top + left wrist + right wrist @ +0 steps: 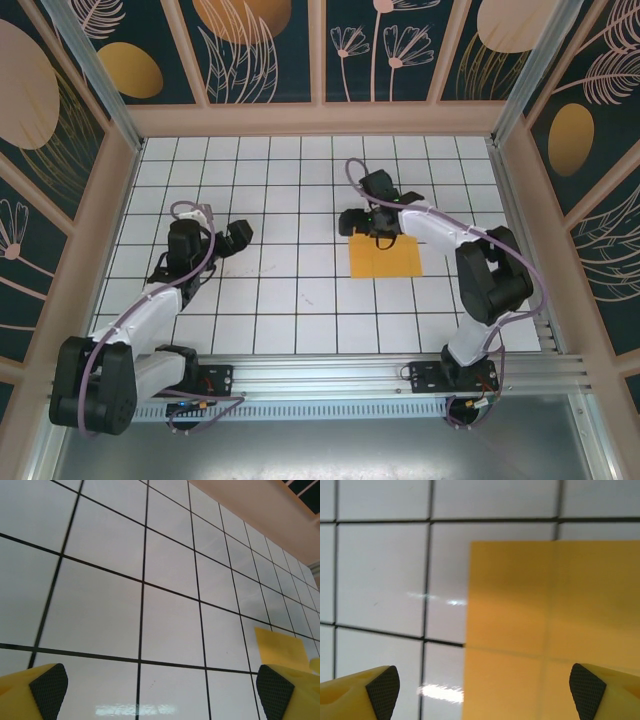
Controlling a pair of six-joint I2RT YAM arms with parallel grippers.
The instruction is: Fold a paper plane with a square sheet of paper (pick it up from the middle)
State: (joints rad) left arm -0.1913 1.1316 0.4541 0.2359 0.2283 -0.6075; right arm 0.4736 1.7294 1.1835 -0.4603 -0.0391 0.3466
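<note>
The square sheet of paper [386, 258] lies flat on the white grid table, right of centre, plain orange-yellow and faintly creased. My right gripper [364, 228] hovers over its far left edge, open. In the right wrist view the sheet [550, 630] covers the right part below the gripper [485, 692], whose black-padded fingertips [382, 690] stand wide apart with nothing between them. My left gripper [232, 240] sits open over bare tiles at the left, well away from the sheet. In the left wrist view it [160, 695] is open, and a corner of the sheet [280, 647] shows at the right.
The table [300, 300] is a white tiled surface with black grid lines, enclosed by patterned walls [260, 50] on three sides. An aluminium rail [330, 375] at the near edge carries both arm bases.
</note>
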